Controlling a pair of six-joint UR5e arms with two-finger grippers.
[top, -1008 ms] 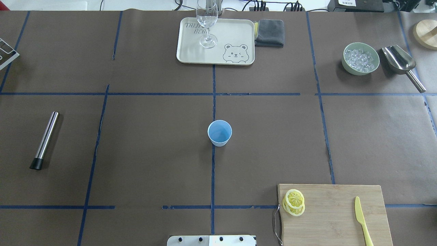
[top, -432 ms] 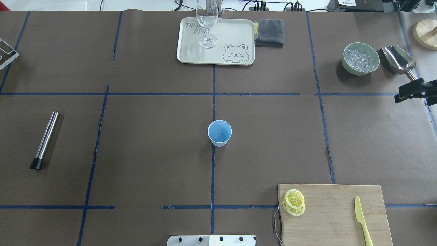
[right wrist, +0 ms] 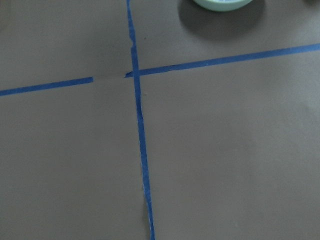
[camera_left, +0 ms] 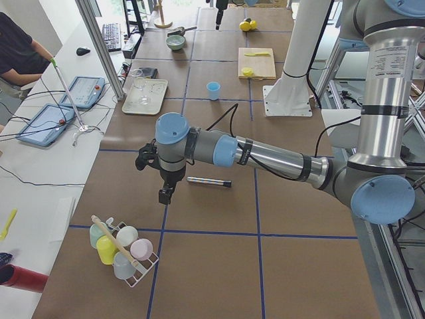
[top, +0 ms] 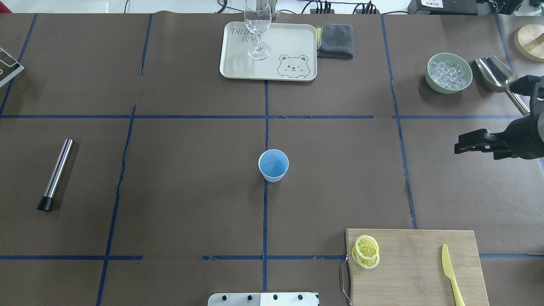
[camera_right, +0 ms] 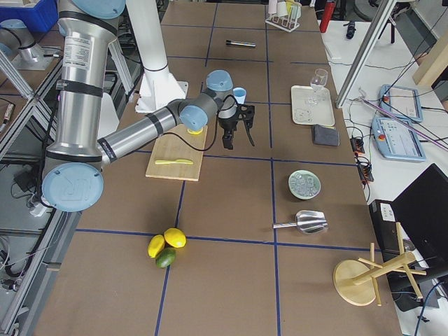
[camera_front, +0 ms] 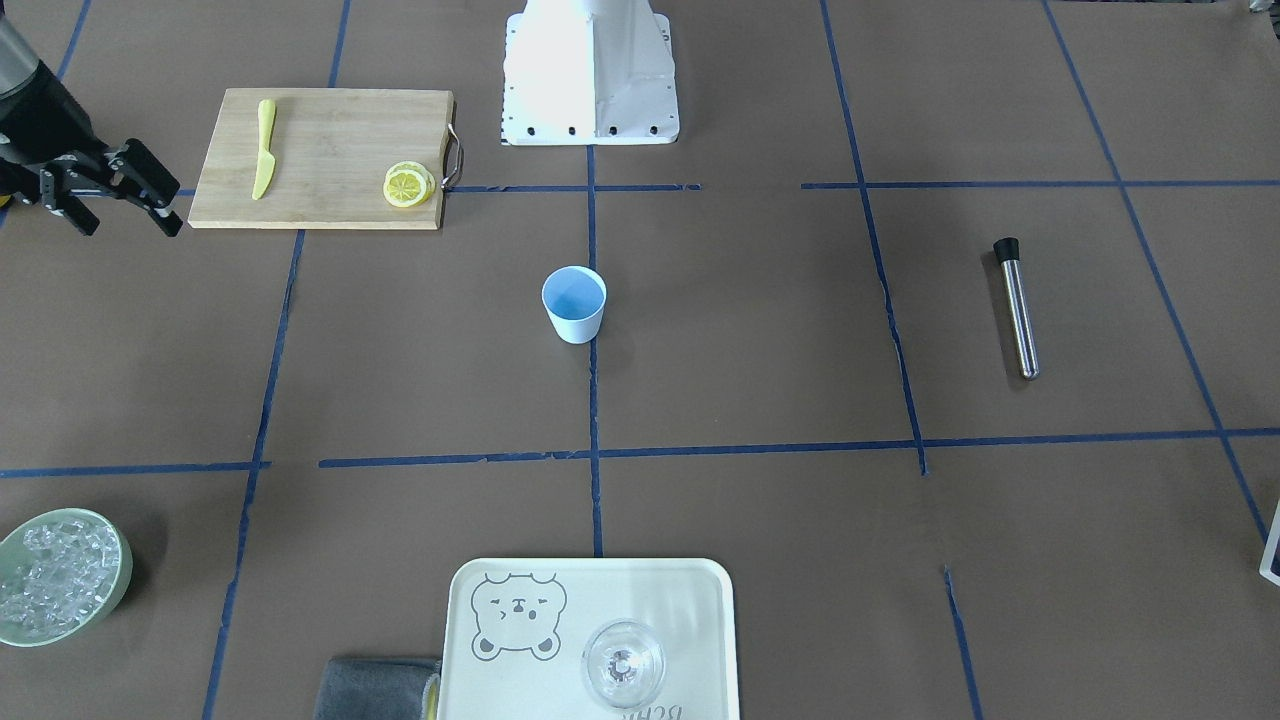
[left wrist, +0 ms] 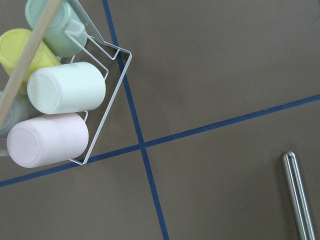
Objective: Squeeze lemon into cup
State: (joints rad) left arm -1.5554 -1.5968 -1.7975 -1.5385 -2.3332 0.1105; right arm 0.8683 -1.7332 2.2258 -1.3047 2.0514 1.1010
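The light-blue cup [top: 273,165] stands upright at the middle of the table, also in the front view [camera_front: 574,302]. A short stack of lemon slices [top: 366,251] lies on the left end of the wooden cutting board [top: 416,272], the right end in the front view [camera_front: 408,185]. My right gripper [camera_front: 128,225] is open and empty, hovering above the table beyond the board's far right corner, well apart from the slices. One of its fingers [top: 471,142] shows in the overhead view. My left gripper [camera_left: 166,193] shows only in the exterior left view, and it is open.
A yellow knife [top: 451,274] lies on the board. A green bowl of ice [top: 449,72] and a metal scoop [top: 499,78] sit far right. A tray [top: 293,46] holds a stemmed glass [top: 258,29]. A steel muddler [top: 55,174] lies left. A cup rack [camera_left: 123,249] stands by the left gripper.
The right gripper has come in from the overhead view's right edge and moved leftward and nearer to the robot. Cup, slices and board have not moved.
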